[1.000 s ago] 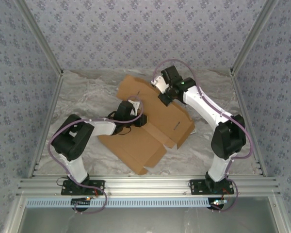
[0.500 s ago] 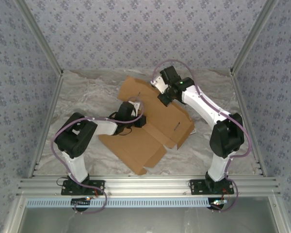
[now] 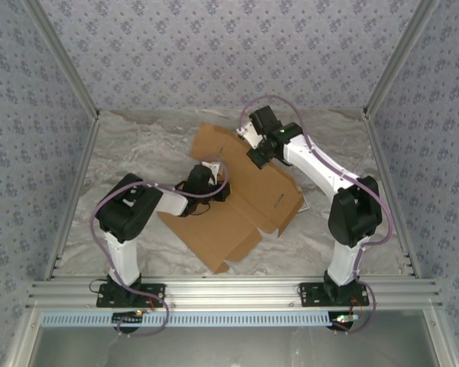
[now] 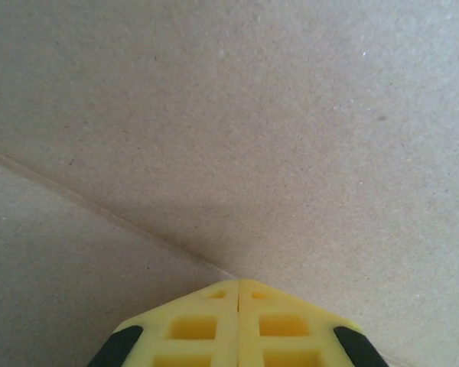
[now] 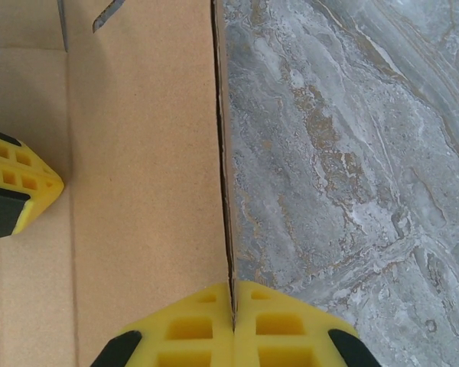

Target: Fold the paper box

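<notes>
The paper box lies open mid-tabletop, its long axis running from near edge to far edge. The left gripper, fingers pressed together and empty, bears on a crease at its middle, elbow bent low. Beyond, the right gripper, arm stretched forward, seems to pinch its far-right edge.

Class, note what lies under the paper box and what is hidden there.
The paper box rests on a grey marbled tabletop, visible around its edges. The patch directly beneath the cardboard is covered, so whatever else lies there cannot be seen.
</notes>
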